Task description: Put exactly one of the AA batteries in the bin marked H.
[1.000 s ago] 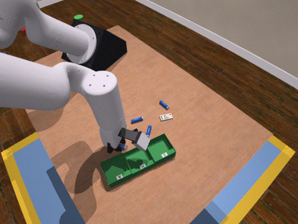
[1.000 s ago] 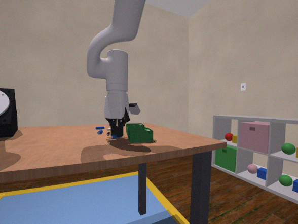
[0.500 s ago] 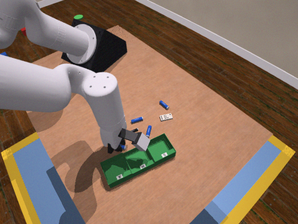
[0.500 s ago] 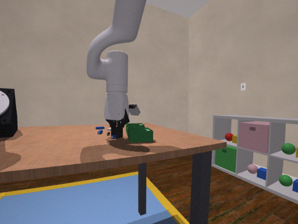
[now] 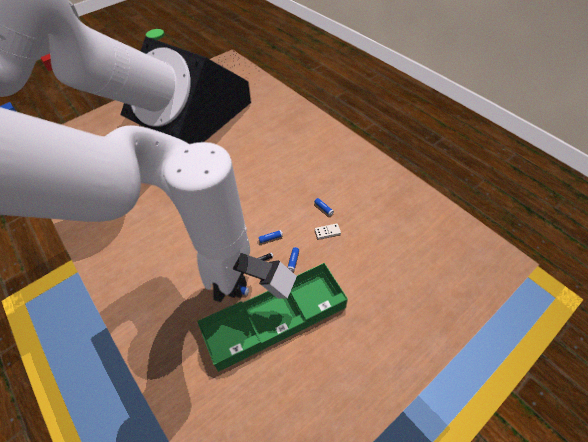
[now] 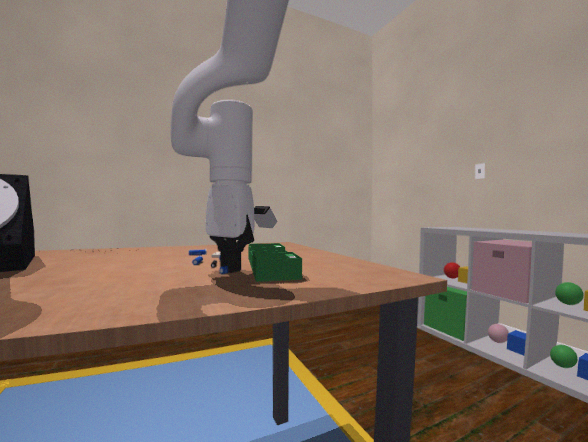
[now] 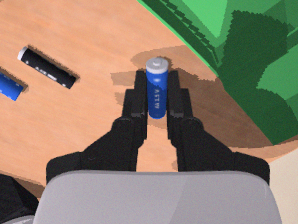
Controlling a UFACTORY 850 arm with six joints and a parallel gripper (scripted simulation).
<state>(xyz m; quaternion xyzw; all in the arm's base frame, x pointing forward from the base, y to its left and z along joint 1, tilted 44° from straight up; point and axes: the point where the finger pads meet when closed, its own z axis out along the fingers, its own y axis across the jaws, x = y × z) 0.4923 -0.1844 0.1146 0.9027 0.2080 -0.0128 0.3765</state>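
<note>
My gripper (image 7: 157, 85) is down at the table and shut on a blue AA battery (image 7: 157, 86) that lies flat on the wood, just beside the green bin's wall. In the top view the gripper (image 5: 231, 291) stands at the bin's far left edge, with the battery's tip (image 5: 244, 289) showing. It also shows in the exterior view (image 6: 229, 264). The green three-compartment bin (image 5: 272, 316) has small labels on its front; I cannot read which is H. Three more blue AA batteries (image 5: 270, 236) (image 5: 293, 258) (image 5: 324, 206) lie on the table behind the bin.
A white domino (image 5: 328, 231) lies near the far batteries. A small black cylinder (image 7: 47, 67) lies left of my fingers. A black base box (image 5: 192, 95) stands at the table's far corner.
</note>
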